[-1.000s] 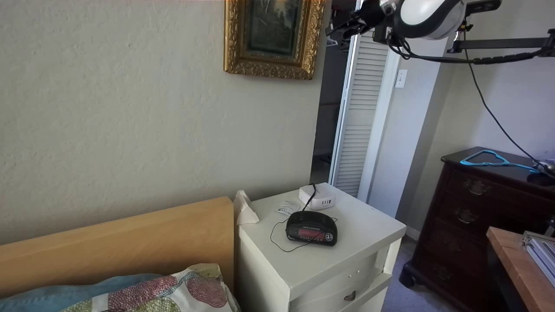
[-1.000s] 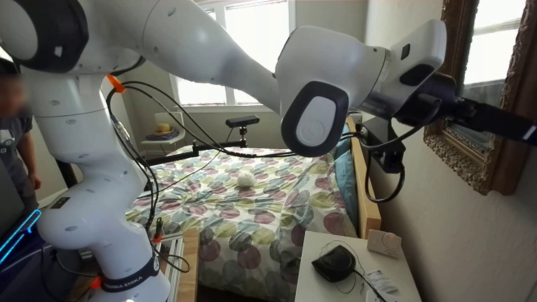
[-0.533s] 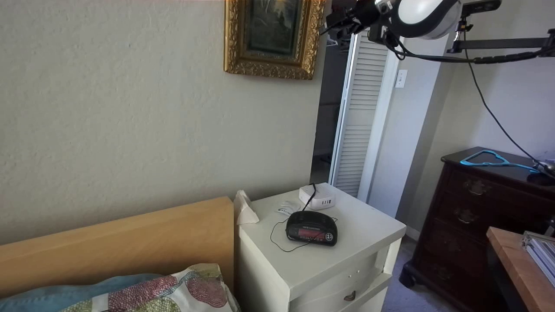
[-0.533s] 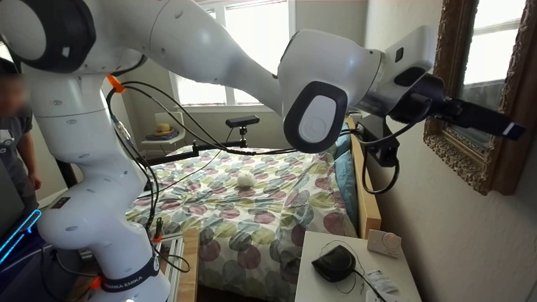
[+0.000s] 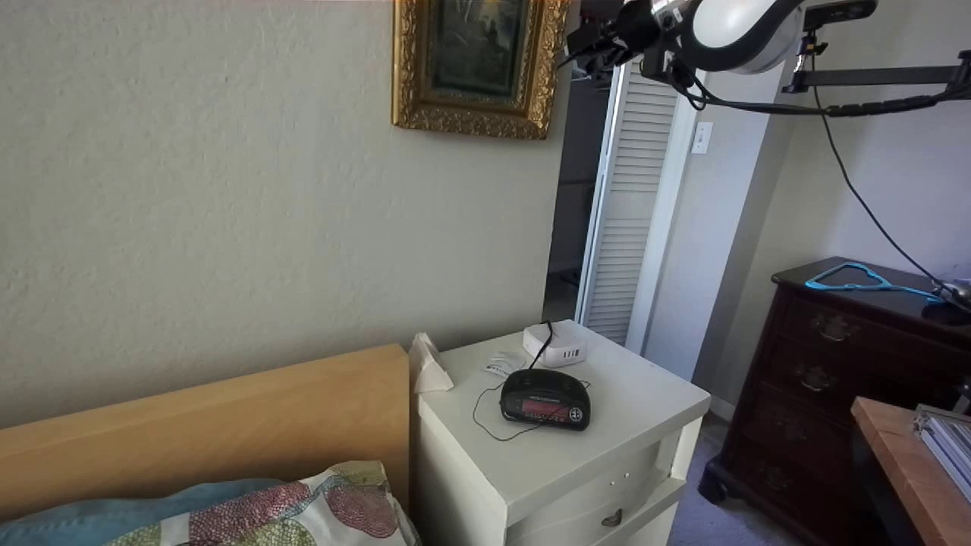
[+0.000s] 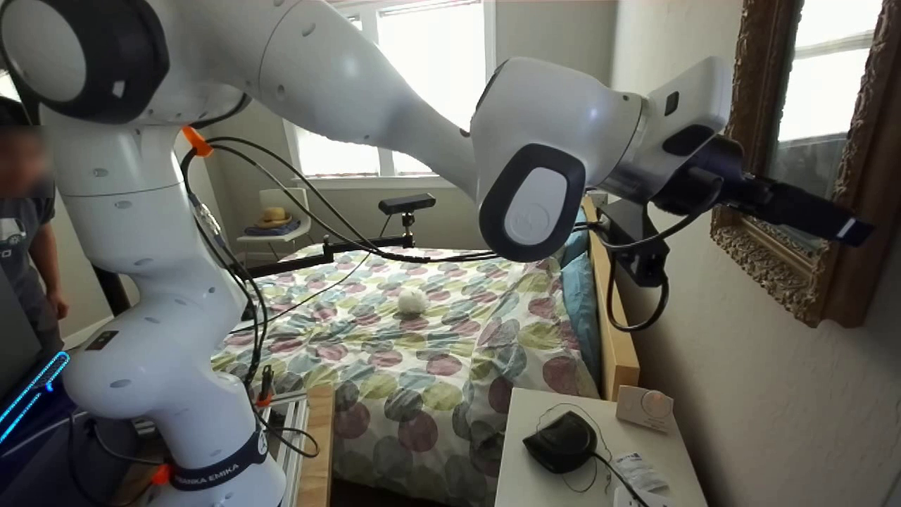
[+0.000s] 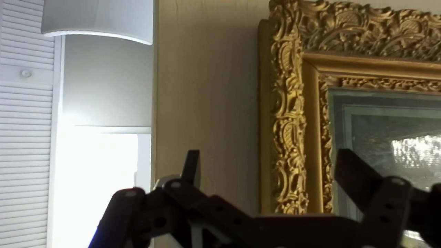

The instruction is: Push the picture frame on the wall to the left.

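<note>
The gripper (image 7: 268,153) is held with its fingers spread; contact with the picture frame (image 7: 287,113), whose gilded side is seen between them in the wrist view, cannot be determined. The frame is hung on the pale, textured wall (image 5: 265,189), above a white nightstand (image 5: 637,402) (a black clock (image 5: 544,400) is placed on it). Farther back, a louvered door (image 5: 630,212) is seen. The frame's top is cut off in both exterior views; its painting (image 7: 382,141) is partly masked by glare.

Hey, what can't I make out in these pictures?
Picture frame: top cut off by the upper edge in an exterior view; partly hidden behind the gripper in the wrist view.
Painting: partly washed out by a bright reflection in an exterior view.
Black clock: display too small to read in an exterior view.
Person: face blurred in an exterior view.
</note>
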